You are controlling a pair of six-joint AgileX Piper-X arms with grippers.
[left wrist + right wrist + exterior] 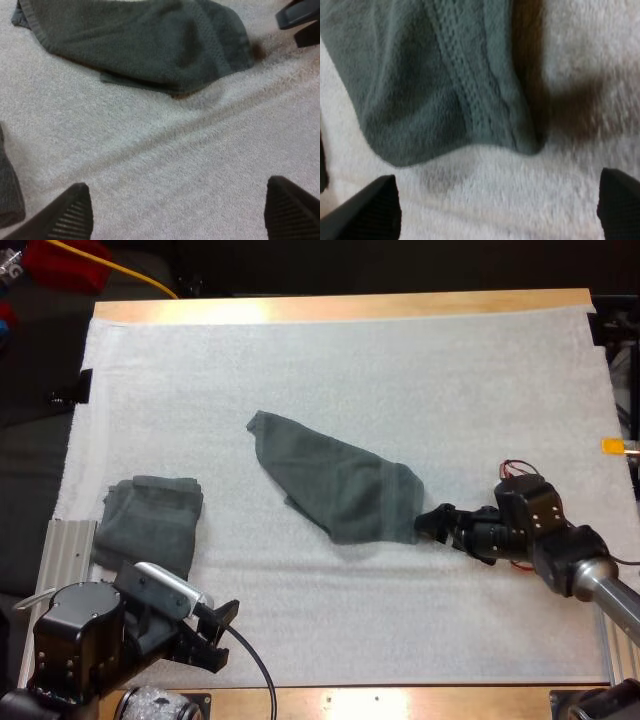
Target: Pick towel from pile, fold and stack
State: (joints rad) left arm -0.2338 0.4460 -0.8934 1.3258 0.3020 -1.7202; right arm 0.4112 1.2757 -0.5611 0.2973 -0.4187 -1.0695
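Nearest, the left arm's fingers [70, 217] stand apart over the white fleecy mat [400, 620], a folded grey-green towel stack [150, 520] just beyond. The right arm's fingers [375, 207], also spread and empty, sit just beside the near-right end of the loose dark grey-green terry towel [335, 485], whose long axis runs far-left; that arm is nearer.

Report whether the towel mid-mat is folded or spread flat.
Neither: the towel lies loosely rumpled on the mat, its outline uneven, with a lower layer poking out along its near edge.
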